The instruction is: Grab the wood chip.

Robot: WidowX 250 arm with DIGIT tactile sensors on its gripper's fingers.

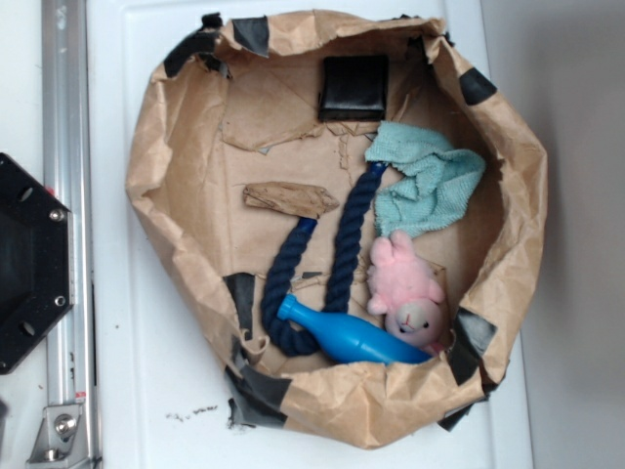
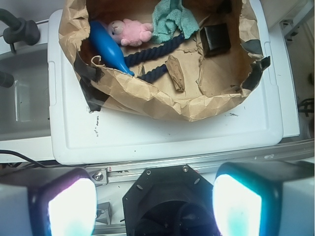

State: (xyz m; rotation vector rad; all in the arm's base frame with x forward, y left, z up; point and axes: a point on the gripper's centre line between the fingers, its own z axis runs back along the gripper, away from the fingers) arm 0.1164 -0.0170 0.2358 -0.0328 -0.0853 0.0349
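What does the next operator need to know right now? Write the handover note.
Gripper: open, empty, fingers wide apart, held back over the robot base, well outside the paper nest.
Wood chip: lies flat on the nest floor, beside the blue rope and apparently touching it at one end, away from the plush, cloth and blue pin.
Done: nothing yet; chip untouched.
Left: reach over the nest wall, descend on the chip, close, lift.
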